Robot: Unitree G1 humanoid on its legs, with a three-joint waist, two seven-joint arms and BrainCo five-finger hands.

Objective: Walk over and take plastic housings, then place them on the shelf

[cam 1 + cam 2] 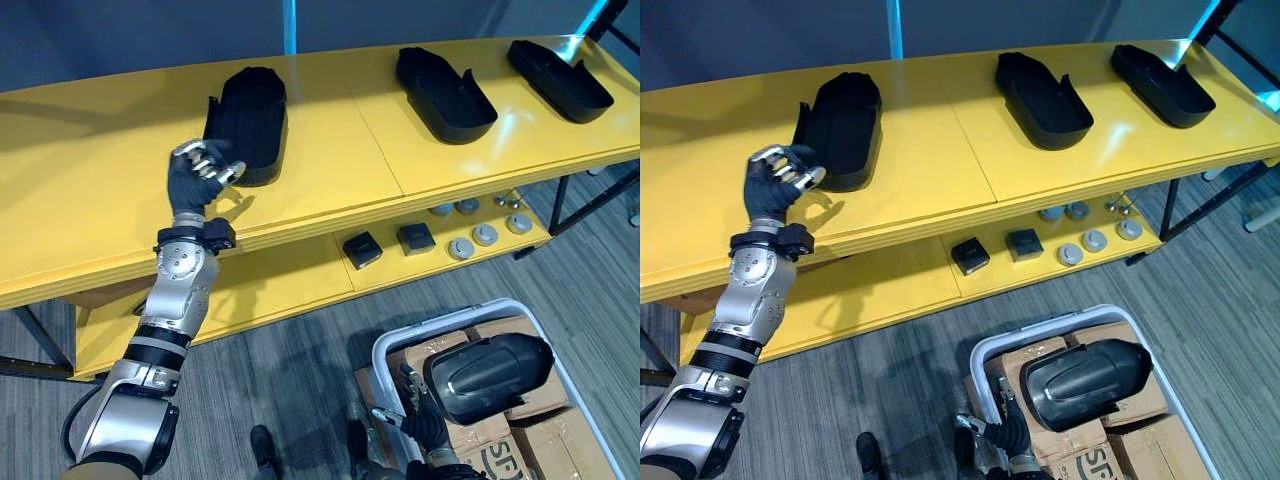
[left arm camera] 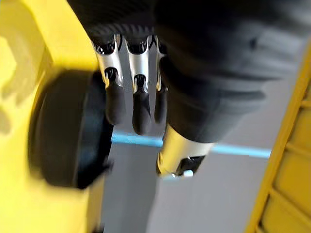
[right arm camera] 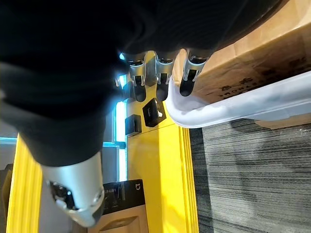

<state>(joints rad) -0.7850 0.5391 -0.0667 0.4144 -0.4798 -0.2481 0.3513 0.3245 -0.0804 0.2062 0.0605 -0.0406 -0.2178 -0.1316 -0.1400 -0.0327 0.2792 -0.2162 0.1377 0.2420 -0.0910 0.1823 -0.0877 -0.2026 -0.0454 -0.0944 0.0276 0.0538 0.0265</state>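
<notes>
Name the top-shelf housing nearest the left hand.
The leftmost housing: the left hand is beside its near end; the middle housing and right housing lie further off.

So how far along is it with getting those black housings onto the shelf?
Three look done on the top shelf: the left housing, middle housing and right housing. The left hand is open beside the left housing, holding nothing. Left to do: the fourth housing, lying on boxes in the bin, with the right hand open by its rim.
</notes>
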